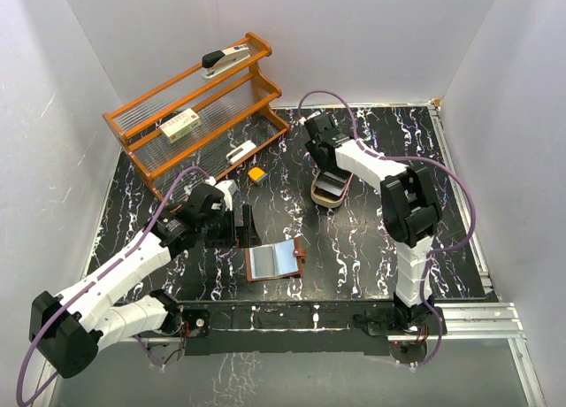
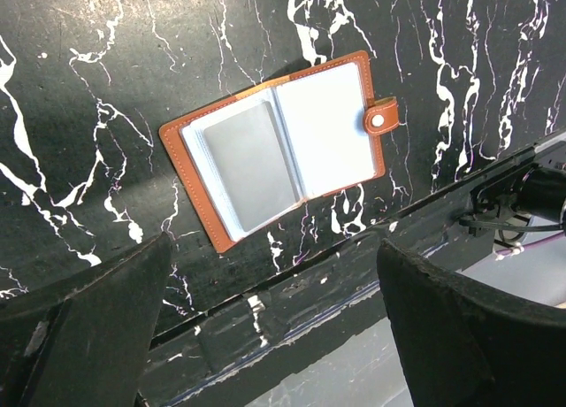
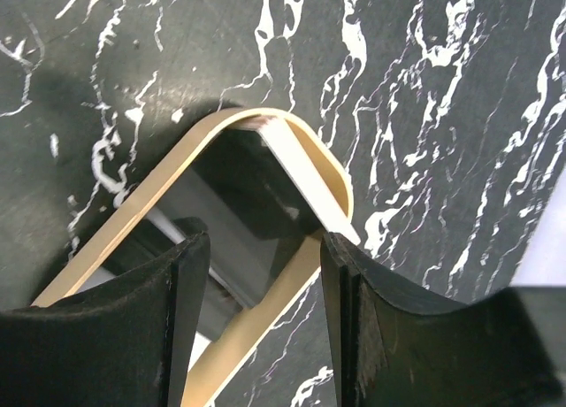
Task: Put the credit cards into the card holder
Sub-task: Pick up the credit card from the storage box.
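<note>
Card holder (image 2: 274, 150), reddish-brown leather, lies opened flat on the black, white-veined counter (image 1: 371, 248) near its front edge, between your two arms. One pale grey credit card (image 2: 250, 164) lies on its left-hand page, as the left wrist camera sees it. Your left pincer (image 1: 240, 226) hovers just beside the holder with jaws spread wide and nothing in them, while your right pincer (image 3: 263, 248) is well apart from it, at the tan oval wooden tray (image 3: 133, 217), jaws part-way apart over a silvery surface inside, gripping nothing that shows.
</note>
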Motion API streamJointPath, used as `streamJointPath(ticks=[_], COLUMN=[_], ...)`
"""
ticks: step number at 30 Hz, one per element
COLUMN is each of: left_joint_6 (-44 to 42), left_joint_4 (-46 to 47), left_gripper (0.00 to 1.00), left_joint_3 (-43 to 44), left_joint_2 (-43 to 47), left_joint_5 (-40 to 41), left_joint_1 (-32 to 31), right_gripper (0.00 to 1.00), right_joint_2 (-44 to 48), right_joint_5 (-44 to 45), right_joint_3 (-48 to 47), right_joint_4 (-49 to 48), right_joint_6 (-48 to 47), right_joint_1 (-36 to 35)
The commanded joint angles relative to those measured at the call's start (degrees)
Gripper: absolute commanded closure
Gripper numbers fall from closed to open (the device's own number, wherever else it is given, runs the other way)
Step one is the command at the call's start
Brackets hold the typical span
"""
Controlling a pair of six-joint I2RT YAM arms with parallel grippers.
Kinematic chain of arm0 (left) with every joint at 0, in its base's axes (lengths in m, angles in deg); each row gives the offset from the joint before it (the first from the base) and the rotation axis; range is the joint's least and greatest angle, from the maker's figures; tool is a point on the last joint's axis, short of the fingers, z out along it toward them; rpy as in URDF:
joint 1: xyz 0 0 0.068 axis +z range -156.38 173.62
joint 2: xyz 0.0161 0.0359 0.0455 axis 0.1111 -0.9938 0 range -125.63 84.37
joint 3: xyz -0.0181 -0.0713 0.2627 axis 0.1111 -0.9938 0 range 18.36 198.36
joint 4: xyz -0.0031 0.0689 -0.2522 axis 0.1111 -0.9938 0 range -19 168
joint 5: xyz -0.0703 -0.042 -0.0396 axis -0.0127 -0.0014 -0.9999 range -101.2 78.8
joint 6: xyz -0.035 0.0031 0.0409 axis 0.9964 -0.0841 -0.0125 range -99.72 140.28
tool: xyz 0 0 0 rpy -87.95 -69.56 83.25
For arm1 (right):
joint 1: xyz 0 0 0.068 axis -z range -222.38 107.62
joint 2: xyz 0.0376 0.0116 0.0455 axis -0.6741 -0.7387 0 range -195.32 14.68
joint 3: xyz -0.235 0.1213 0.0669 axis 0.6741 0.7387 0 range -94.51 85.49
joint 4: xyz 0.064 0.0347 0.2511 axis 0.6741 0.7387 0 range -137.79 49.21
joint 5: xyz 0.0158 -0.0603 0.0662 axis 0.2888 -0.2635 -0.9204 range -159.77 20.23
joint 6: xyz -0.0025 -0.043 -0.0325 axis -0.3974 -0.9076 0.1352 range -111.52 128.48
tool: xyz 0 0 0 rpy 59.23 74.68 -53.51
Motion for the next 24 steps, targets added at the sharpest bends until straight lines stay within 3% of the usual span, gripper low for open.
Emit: streamJointPath(ticks=[1,24], left_joint_6=[-2.99,-3.49], left_joint_4=[-1.61,-2.25], left_gripper=[0.01,0.01], left_joint_3=[-0.76,-0.38], left_joint_2=[1.7,2.67], left_joint_5=[-0.22,4.35], left_joint_1=[0.23,0.23], right_gripper=[0.48,0.57], right_joint_2=[-2.68,-6.31], right_joint_5=[4.35,7.21], right_joint_3=[-5.82,-5.91], right_joint_4=[-1.48,-5.16], right_joint_6=[-7.11,-12.38], right_joint_1=[1.2,4.55])
